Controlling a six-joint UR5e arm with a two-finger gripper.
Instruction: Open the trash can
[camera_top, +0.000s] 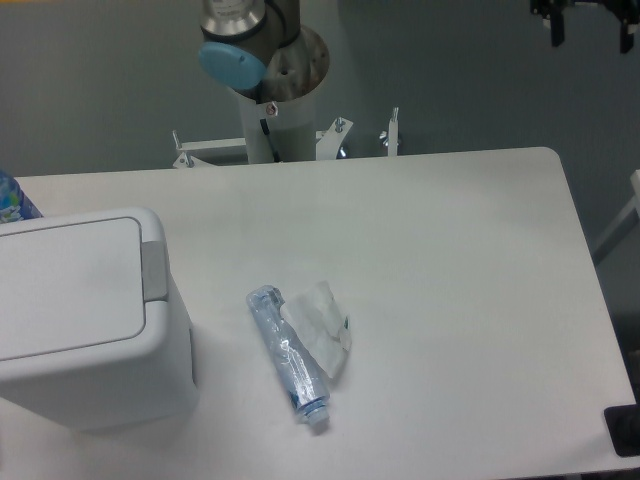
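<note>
The trash can (90, 330) is a boxy white bin standing on the left side of the table. Its flat lid (65, 285) lies down shut, with the grey push-button tab (154, 270) on the right rim. My gripper (592, 32) hangs high at the top right corner, far from the bin and above the table's far right edge. Only its two dark fingertips (557, 25) show, set wide apart with nothing between them.
A crushed clear plastic bottle (290, 355) lies on the white table (450, 250) right of the bin, beside a crumpled white wrapper (322, 325). The arm's base column (270, 110) rises behind the far edge. A blue item (10, 200) peeks in at the left.
</note>
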